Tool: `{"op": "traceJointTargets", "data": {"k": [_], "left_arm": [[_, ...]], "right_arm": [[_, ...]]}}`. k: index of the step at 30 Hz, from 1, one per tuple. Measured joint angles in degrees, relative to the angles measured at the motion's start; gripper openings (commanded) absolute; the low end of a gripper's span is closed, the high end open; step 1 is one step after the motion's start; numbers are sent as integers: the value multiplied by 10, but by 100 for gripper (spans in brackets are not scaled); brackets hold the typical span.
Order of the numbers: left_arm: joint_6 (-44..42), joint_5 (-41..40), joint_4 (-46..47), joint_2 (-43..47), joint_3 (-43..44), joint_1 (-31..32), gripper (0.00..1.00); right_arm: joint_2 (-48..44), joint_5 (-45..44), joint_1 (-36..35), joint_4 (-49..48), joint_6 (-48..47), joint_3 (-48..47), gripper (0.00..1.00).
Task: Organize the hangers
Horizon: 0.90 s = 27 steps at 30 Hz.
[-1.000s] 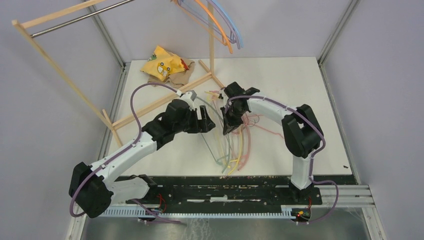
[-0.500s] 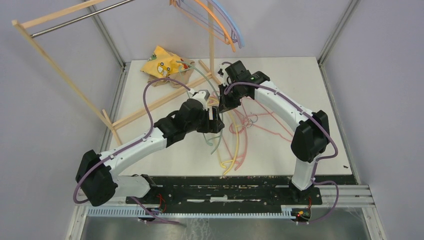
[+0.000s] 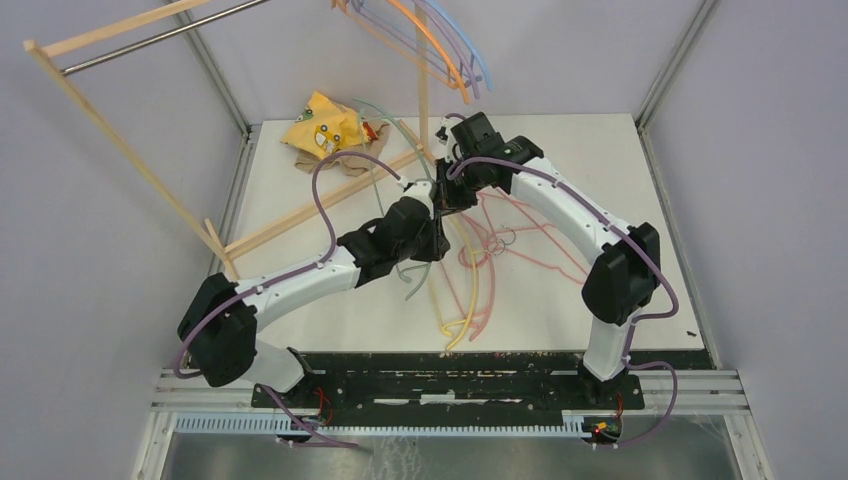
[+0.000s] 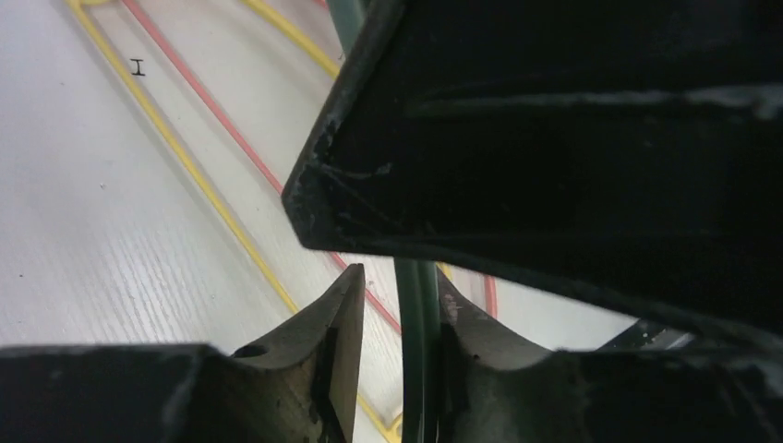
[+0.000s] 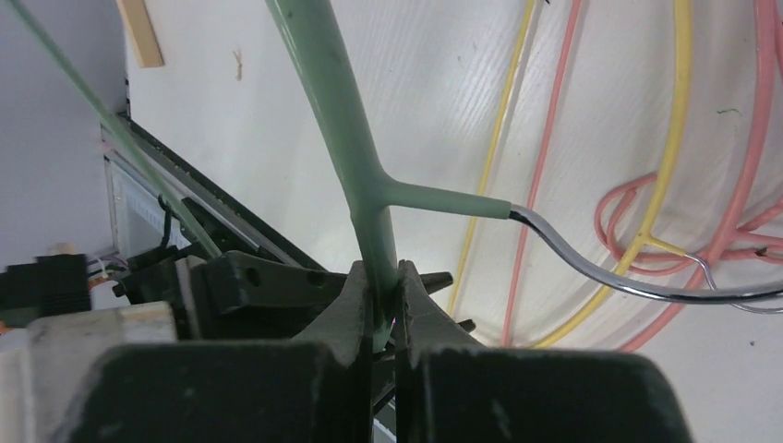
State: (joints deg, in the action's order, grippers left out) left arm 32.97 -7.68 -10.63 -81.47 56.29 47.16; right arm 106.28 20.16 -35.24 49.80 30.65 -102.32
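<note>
A green hanger (image 3: 411, 291) is lifted off the table, and my right gripper (image 3: 446, 190) is shut on its shoulder bar just beside the neck. In the right wrist view, the green bar (image 5: 334, 111) is pinched between the fingers of my right gripper (image 5: 383, 269). My left gripper (image 3: 436, 224) sits right beside it, with the same green hanger (image 4: 417, 351) between its jaws. The bar rests against one finger, and a gap shows at the other. Yellow (image 3: 470, 310) and pink hangers (image 3: 540, 260) lie on the table. Several hangers (image 3: 440, 40) hang at the top.
The wooden rack's base bar (image 3: 320, 205) crosses the table at the left, and its metal rail (image 3: 150, 38) runs along the upper left. A yellow cloth (image 3: 322, 128) lies at the back left corner. The white table (image 3: 600, 160) has metal posts at its edges.
My right gripper carried the green hanger toward the back of the table. My left arm followed up to it, and its jaws narrowed around the green bar.
</note>
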Motion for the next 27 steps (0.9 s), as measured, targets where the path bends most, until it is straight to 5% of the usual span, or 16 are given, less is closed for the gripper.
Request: {"op": "traceJointTargets", "data": {"k": [2,6,8,13,20,27], "left_arm": [[-1,-4,6,-12,5,1,4],[-1,-14,14,-15,11,3,3],[-3,-19,14,-14,11,5,3],[-11,-43,-13,1,3,7,3],[-10,-98,-106,38,-55,-55,3],[-11,-106,-112,114,15,-73,3]], "right_arm": [[-1,4,0,-3,5,-6,1],[-2,5,2,-13,8,-9,17],[-4,-1,1,-8,5,-10,37],[-38,-37,1,14,-35,17,71],[-240,-143,2,71,-96,157,93],[-343,-261,19,81,-116,208,96]]}}
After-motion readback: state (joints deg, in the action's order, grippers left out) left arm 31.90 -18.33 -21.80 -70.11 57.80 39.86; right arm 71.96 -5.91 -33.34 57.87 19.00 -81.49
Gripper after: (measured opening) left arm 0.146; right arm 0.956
